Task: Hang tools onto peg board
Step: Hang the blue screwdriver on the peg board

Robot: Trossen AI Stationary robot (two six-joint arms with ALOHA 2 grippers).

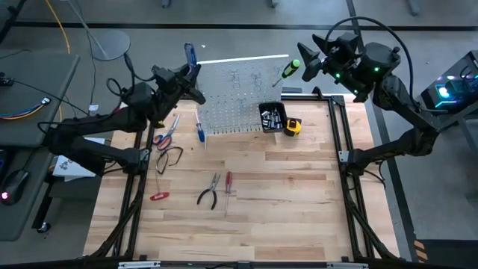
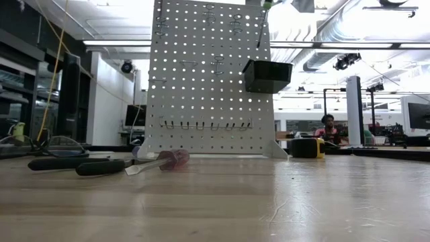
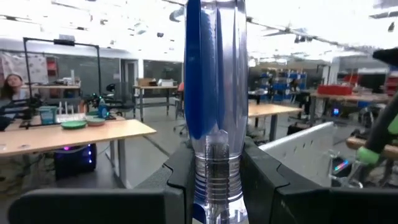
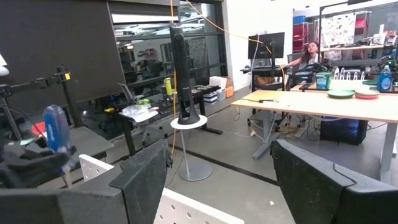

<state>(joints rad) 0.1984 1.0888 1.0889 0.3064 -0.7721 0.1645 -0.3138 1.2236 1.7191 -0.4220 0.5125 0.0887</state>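
Note:
The white peg board (image 1: 235, 97) (image 2: 208, 81) stands upright at the table's far side, with a black bin (image 1: 271, 116) (image 2: 267, 75) hung on it. My left gripper (image 1: 190, 73) (image 3: 216, 168), above the board's left top corner, is shut on a blue-handled screwdriver (image 1: 188, 54) (image 4: 53, 127). My right gripper (image 1: 305, 63) (image 4: 221, 168) is open and empty near the board's right top corner, beside a green-black screwdriver (image 1: 287, 70) (image 2: 263, 20) whose shaft hangs down the board's front. Pliers (image 1: 210, 190) and a red screwdriver (image 1: 228, 183) lie on the table. My left gripper pinches the blue screwdriver between its two fingers (image 3: 261, 180), on the clear lower end of the handle by its ribbed collar (image 3: 216, 171). The fingers lie across the handle. The screwdriver is lifted clear, its handle (image 3: 211, 81) standing up above the fingers.
Another blue screwdriver (image 1: 200, 131), red scissors (image 1: 166, 133), dark-handled cutters (image 1: 170, 157) and a small red tool (image 1: 158, 196) lie on the table's left half. A yellow tape measure (image 1: 292, 126) sits by the bin. The black frame (image 1: 342, 149) runs along both sides.

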